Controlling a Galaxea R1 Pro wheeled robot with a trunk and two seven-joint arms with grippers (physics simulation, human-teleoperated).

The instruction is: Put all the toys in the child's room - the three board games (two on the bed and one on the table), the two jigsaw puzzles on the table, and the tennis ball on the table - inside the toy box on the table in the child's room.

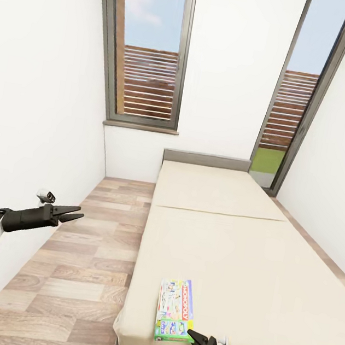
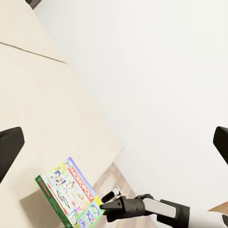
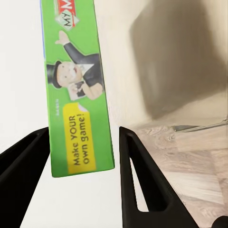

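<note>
Above the beige mattress bed (image 1: 238, 249) near corner, flat pale multicoloured board game box (image 1: 175, 309), my right gripper (image 3: 83, 147) closed on its green end, my left gripper (image 1: 75, 214) fingers apart over wood-plank floor (image 1: 78, 269)

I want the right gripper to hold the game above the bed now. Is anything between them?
Nothing visible. The right gripper holds the board game above the bed edge; its fingers straddle the box's green end.

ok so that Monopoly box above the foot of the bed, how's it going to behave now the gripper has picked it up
The board game looks thin, flat and rigid, so it should lift stiffly rather than flop. Its glossy printed cover may slip between the closed right gripper's narrow fingers. It is held above the edge of the bed.
</note>
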